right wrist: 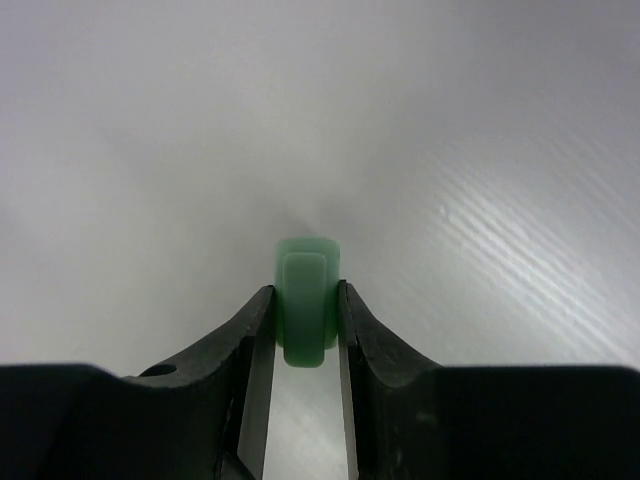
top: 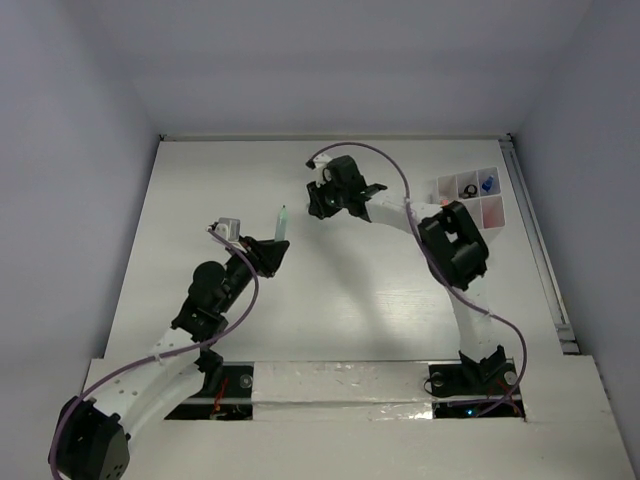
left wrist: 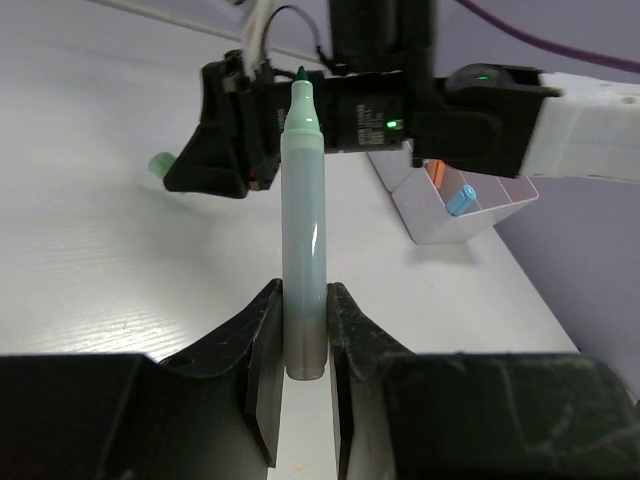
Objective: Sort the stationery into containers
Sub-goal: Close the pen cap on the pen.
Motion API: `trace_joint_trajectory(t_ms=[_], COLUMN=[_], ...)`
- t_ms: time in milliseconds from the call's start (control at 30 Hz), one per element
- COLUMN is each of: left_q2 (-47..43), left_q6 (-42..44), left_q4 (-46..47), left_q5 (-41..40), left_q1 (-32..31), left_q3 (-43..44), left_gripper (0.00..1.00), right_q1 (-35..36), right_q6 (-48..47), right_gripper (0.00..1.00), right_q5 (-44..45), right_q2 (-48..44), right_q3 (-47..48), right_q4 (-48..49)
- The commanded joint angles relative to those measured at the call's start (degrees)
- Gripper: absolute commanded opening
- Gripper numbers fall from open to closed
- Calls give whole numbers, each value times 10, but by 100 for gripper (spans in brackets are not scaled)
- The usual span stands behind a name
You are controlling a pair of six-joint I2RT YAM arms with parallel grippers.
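My left gripper (left wrist: 302, 340) is shut on the lower end of a mint pen (left wrist: 303, 220). The pen has no cap, and its dark green tip points away from the wrist. In the top view the pen (top: 282, 222) sticks out of that gripper (top: 270, 248) towards the far side of the table. My right gripper (right wrist: 305, 325) is shut on a small green pen cap (right wrist: 306, 295) just above the table. From the left wrist, the cap (left wrist: 160, 165) pokes out of the right gripper (left wrist: 190, 170), well to the left of the pen. The white divided tray (top: 478, 197) sits at the far right.
The tray (left wrist: 440, 225) holds a black ring (top: 467, 188) and a blue clip (top: 488, 185). An orange piece (left wrist: 435, 170) and a blue one (left wrist: 460, 200) show over its wall. The right arm's link (top: 455, 245) stretches between tray and grippers.
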Motion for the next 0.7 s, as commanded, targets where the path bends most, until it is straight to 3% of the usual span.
trace_joint_trajectory(t_ms=[0,167,333,433,667], left_q2=[6,33,64,75,89], left_q6=[-15,-30,-17,-1,42], left_q4=[33,53,42,27,7], left_q5=[44,44,26,-5,-85], left_q1=[4,4,-2,-13,-72], left_q3=[-9,-21,2,21,56], left_gripper=[0,0,0,0,0], right_q1=[-3,-3,-3,17,45], right_q6=[129,318,484,520,541], right_gripper=[0,0,0,0,0], right_q5=[8,-29,-40,-13,28], right_q2=[-159,-270,-323,-350,-370], right_q3=[-86,-284,-396,-435,-446], right_q4=[181,339,506,550,550])
